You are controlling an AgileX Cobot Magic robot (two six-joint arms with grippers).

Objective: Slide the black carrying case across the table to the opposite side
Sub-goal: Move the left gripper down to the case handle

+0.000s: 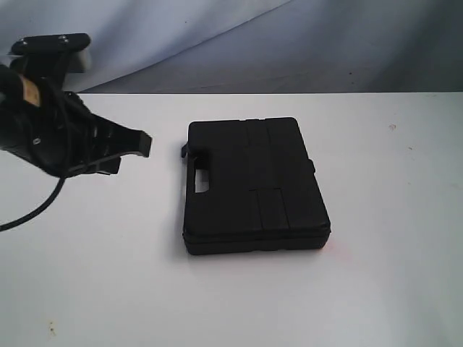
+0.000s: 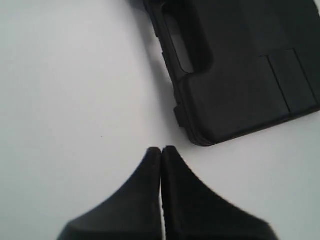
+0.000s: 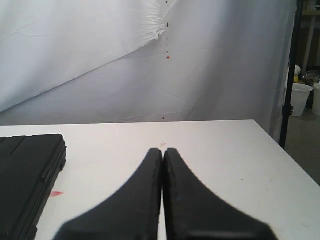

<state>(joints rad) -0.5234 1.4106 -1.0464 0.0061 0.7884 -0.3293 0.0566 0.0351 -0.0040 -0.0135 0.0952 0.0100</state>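
White table before a draped cloth backdrop. The black carrying case lies flat near the table's middle, handle edge facing the left claw. That claw is pressed closed and empty, near the case but apart from it, probably set as a blunt pusher. The right claw is likewise closed and empty, beyond the case's other side. The exterior view omits the right arm, and both wrist views crop the case.

White table, few tiny specks. Black carrying case lies flat on it, near middle.
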